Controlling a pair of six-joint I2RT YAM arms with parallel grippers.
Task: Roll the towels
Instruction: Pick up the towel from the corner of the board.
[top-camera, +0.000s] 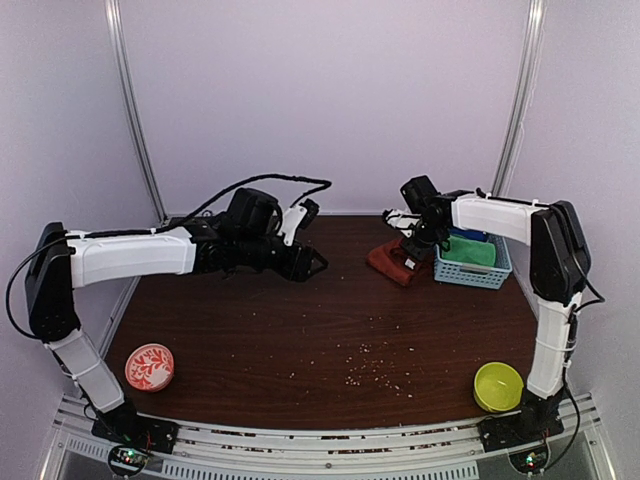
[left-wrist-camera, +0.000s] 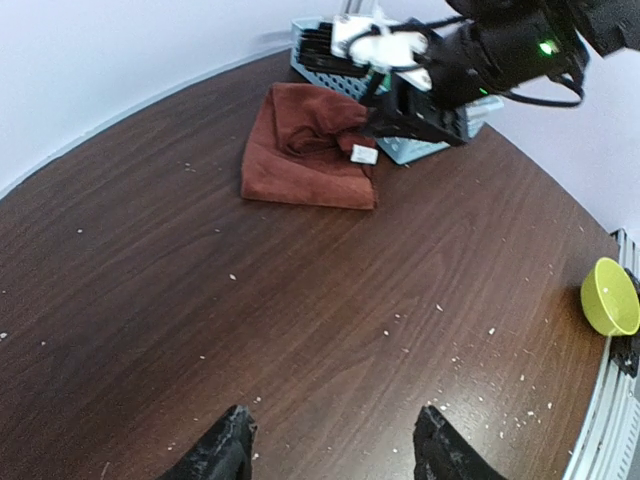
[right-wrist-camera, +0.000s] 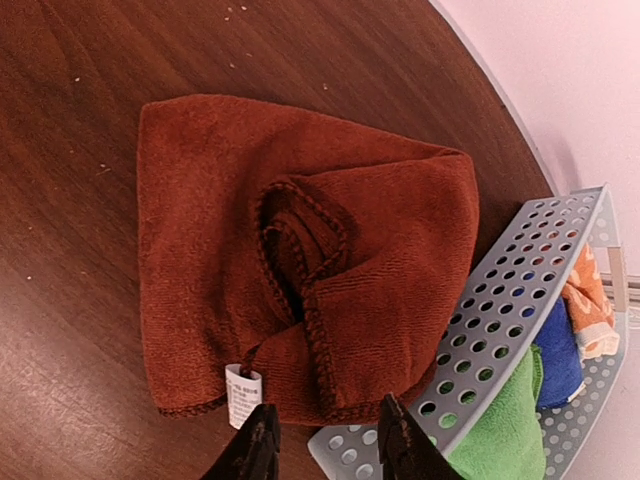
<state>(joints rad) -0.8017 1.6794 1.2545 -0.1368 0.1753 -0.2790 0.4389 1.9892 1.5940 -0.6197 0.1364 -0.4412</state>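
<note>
From above, we see the red towel (top-camera: 392, 262) lying bunched at the far right of the desk (top-camera: 300, 330), just beside the basket (top-camera: 490, 275), and the green towel (top-camera: 470, 250) lies inside that basket. The right arm (top-camera: 500, 215) reaches over the red towel, while the left arm (top-camera: 140, 255) ends near the middle of the far side, well apart from it. In the left wrist view, the left jaws are open and empty at the bottom of the picture. The red towel (left-wrist-camera: 300, 160) lies far ahead of them, almost straight on, with the right jaws at its basket side, close to the white label (left-wrist-camera: 365, 154). In the right wrist view, the right jaws are open with nothing gripped, and their tips stand over the towel's edge between the label (right-wrist-camera: 242, 395) and the basket (right-wrist-camera: 520, 320). The red towel (right-wrist-camera: 200, 230) spreads away from these tips as a loose folded heap, not a long strip, and one hem (right-wrist-camera: 325, 330) runs from the heap's middle toward the jaws. We cannot tell if the tips touch the cloth. We judge that the right arm is the nearer one, so the coming grasp depends on this near edge.
</note>
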